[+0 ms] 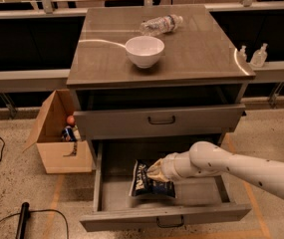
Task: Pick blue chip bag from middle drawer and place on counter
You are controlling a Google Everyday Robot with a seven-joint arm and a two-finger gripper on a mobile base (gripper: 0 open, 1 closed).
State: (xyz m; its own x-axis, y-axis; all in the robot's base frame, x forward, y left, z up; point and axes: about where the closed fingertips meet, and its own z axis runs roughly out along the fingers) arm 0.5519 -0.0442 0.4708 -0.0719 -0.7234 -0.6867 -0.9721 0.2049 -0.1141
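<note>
The blue chip bag point(145, 182) is a dark blue foil bag with white lettering. It stands tilted inside the open middle drawer point(166, 215), near its centre, and looks raised off the drawer floor. My gripper point(157, 172) reaches in from the right on a white arm and is shut on the bag's upper right edge. The counter point(201, 49) is the glossy grey-brown top of the cabinet, above the drawers.
A white bowl point(144, 51) and a clear water bottle point(161, 24) lie on the counter. The upper drawer point(159, 120) is partly open just above my arm. An open cardboard box point(59, 133) with small items stands on the floor at left. A cable runs at lower left.
</note>
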